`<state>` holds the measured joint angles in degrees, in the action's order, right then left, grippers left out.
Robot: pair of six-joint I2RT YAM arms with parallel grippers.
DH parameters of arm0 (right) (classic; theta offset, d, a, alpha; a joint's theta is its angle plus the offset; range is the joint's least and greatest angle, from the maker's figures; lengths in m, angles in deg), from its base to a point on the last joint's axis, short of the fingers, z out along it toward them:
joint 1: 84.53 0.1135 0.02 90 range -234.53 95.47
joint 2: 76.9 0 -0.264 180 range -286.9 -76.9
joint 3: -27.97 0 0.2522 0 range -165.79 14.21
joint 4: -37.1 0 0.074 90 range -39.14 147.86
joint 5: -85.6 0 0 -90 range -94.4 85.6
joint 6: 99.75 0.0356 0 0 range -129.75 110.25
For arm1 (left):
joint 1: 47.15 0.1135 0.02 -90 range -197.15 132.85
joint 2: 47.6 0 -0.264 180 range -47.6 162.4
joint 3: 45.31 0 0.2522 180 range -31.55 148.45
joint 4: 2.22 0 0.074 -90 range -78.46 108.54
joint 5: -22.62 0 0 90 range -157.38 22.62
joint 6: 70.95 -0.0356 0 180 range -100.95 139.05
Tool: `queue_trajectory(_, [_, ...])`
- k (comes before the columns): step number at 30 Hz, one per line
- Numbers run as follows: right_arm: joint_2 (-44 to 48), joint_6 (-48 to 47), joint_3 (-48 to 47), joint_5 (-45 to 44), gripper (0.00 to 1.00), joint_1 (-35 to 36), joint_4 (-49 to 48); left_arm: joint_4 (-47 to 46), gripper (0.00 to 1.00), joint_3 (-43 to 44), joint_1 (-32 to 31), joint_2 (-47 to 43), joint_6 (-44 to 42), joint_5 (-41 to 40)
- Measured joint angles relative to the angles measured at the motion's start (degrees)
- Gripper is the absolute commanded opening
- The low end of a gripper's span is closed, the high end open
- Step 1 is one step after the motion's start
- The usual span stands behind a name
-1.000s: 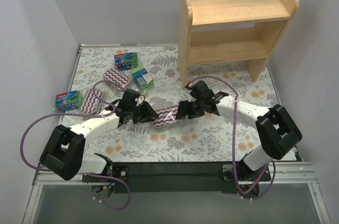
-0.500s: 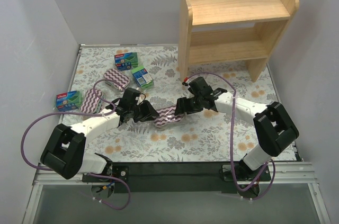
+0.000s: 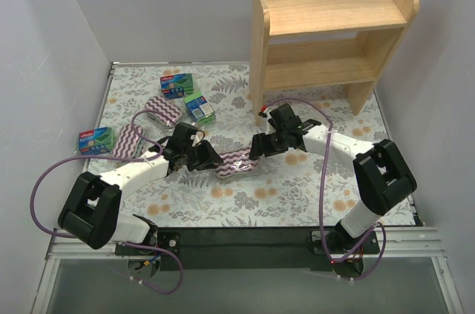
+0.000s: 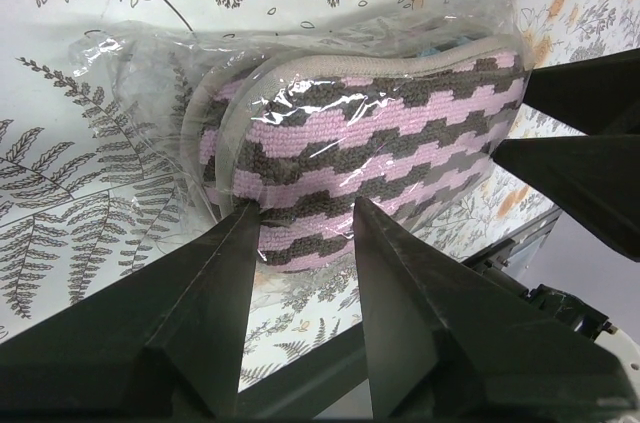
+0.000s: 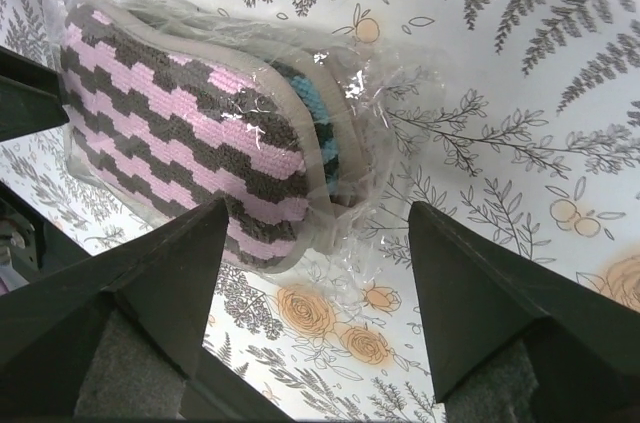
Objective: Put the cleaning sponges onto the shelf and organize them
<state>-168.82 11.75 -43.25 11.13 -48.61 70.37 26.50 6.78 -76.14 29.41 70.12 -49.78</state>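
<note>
Left gripper (image 4: 303, 211) pinches the striped pad (image 4: 370, 143) by its edge.

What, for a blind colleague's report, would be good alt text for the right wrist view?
A pink-and-brown striped sponge in clear plastic wrap fills the upper left, over a leaf-and-flower patterned tablecloth. The right end effector is open, its two dark fingers in the foreground astride the sponge's end.

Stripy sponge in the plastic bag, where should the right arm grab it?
Probably the end nearest the right end effector, coming from the right. The stripy sponge is a long oval, and the left end effector sits at its other end.
</note>
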Motion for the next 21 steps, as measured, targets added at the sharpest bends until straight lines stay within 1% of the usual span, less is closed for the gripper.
queue_trajectory(2, [-0.9, -0.2, 0.0, 1.2, 0.63, -0.2, -0.4, 0.0, 0.34, 0.0, 0.0, 0.1, 0.0, 0.0])
queue_trajectory(3, [-1.3, -0.3, 0.0, 1.9, 0.59, -0.2, -0.7, 0.0, 0.34, 0.0, 0.0, 0.1, 0.0, 0.0])
queue_trajectory(5, [-2.2, -0.4, 0.0, 3.8, 0.55, -0.2, -1.6, 0.0, 0.34, 0.0, 0.0, 0.1, 0.0, 0.0])
queue_trajectory(6, [-2.5, -0.4, 0.0, 4.7, 0.49, -0.2, -2.1, 0.0, 0.34, 0.0, 0.0, 0.1, 0.0, 0.0])
queue_trajectory(8, [-2.8, -0.4, 0.0, 6.3, 0.4, -0.2, -2.9, 0.0, 0.34, 0.0, 0.0, 0.1, 0.0, 0.0])
queue_trajectory(9, [-2.8, -0.4, 0.0, 6.8, 0.32, -0.2, -3.3, 0.0, 0.34, 0.0, 0.0, 0.1, 0.0, 0.0])
queue_trajectory(11, [-2.8, -0.3, 0.0, 7.7, 0.26, -0.3, -3.9, 0.1, 0.34, 0.0, 0.0, 0.1, 0.0, 0.0])
queue_trajectory(12, [-2.8, -0.1, 0.2, 8.1, 0.19, -0.3, -4.2, 0.2, 0.34, 0.0, 0.0, 0.1, 0.0, 0.0])
queue_trajectory(14, [-2.6, 0.3, 0.7, 8.5, 0.12, -0.3, -4.6, 0.2, 0.34, 0.0, 0.0, 0.1, 0.0, 0.0])
queue_trajectory(15, [-2.3, 0.5, 1.1, 8.7, 0.04, -0.3, -4.8, 0.2, 0.35, 0.0, 0.0, 0.1, 0.0, 0.0])
queue_trajectory(16, [-1.9, 0.6, 1.7, 9.0, 0.01, -0.3, -5.0, 0.2, 0.35, 0.0, 0.0, 0.0, 0.1, 0.0])
queue_trajectory(19, [0.2, 1.7, 3.7, 9.3, 0.01, -0.3, -5.0, 0.8, 0.43, 0.6, 0.0, -0.4, 0.4, 0.4])
queue_trajectory(20, [1.1, 1.9, 4.2, 9.2, 0.01, -0.3, -4.8, 1.6, 0.49, 1.2, 0.0, -0.6, 0.5, 0.4])
queue_trajectory(21, [2.3, 2.2, 4.9, 9.2, 0.01, -0.3, -4.6, 2.3, 0.52, 1.8, 0.0, -0.8, 0.5, 0.3])
